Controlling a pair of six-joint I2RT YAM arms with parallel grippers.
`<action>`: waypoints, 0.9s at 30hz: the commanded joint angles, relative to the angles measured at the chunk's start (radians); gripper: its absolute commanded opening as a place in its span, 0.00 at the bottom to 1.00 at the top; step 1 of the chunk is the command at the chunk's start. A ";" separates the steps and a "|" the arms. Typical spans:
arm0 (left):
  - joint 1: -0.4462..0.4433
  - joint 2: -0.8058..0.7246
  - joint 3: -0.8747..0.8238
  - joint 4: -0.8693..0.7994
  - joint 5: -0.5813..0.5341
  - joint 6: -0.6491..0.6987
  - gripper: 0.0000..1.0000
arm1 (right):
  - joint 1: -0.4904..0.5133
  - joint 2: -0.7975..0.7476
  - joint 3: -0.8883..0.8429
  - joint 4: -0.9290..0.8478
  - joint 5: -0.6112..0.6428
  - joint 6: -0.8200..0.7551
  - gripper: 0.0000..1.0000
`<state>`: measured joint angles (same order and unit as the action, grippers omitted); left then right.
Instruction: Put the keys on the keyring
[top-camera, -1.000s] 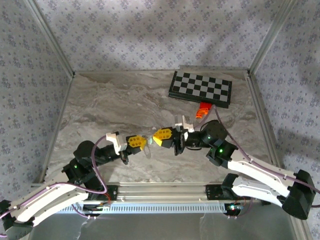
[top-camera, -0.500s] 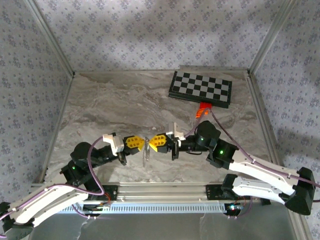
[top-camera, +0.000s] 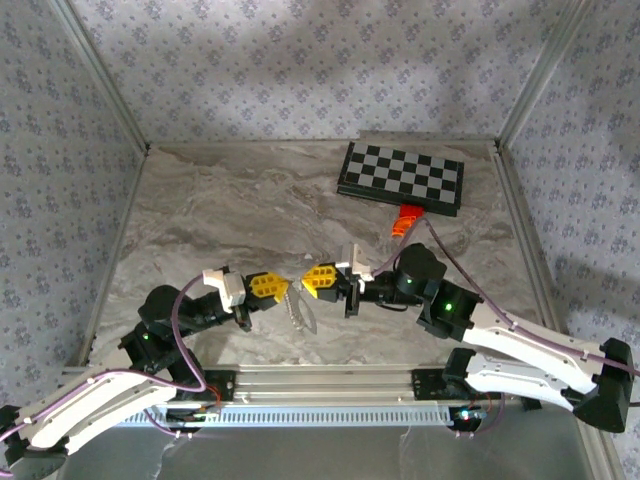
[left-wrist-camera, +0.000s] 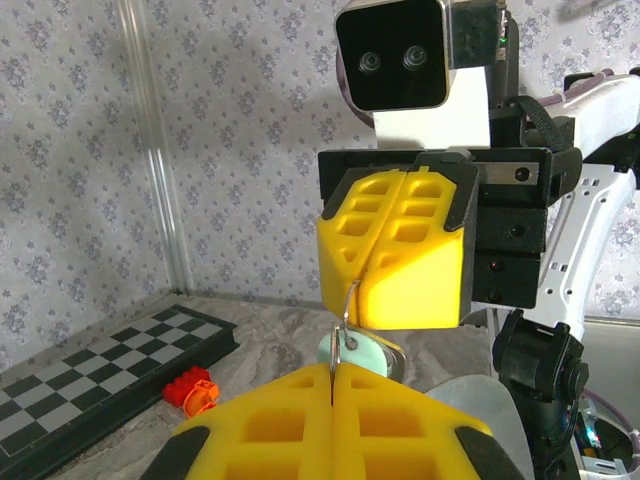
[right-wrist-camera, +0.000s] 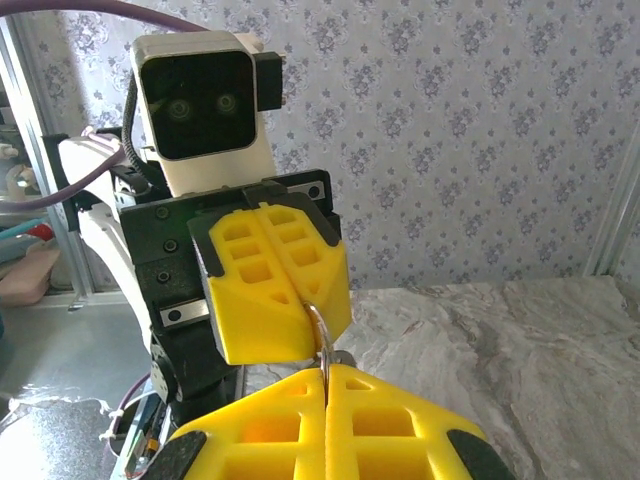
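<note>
While chessboard and orange block are sitting clear at the far-right corner, left claw and right claw are pinching the thin silvery keyring, jaws fully closed, high over the tabletop; teal key just beside it.

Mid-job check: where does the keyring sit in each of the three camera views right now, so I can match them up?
Top external: keyring low centre, hanging between the left tool and right tool.
Left wrist: keyring a thin wire arc at centre, bridging both tools.
Right wrist: keyring an arc just below centre, bridging both tools.
Shared landmark: the marble table.
</note>
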<state>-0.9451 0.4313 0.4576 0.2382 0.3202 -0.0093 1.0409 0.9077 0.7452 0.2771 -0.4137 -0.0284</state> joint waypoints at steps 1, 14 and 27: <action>-0.009 -0.005 0.027 0.060 0.022 0.001 0.00 | 0.006 -0.007 0.020 0.024 0.014 -0.010 0.00; -0.009 0.001 0.027 0.061 0.020 0.002 0.00 | 0.004 0.010 0.024 0.036 -0.004 0.004 0.00; -0.009 0.001 0.024 0.062 0.019 0.001 0.00 | 0.006 0.017 0.026 0.046 -0.007 0.013 0.00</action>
<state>-0.9451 0.4339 0.4576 0.2394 0.3260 -0.0093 1.0412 0.9203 0.7452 0.2882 -0.4149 -0.0269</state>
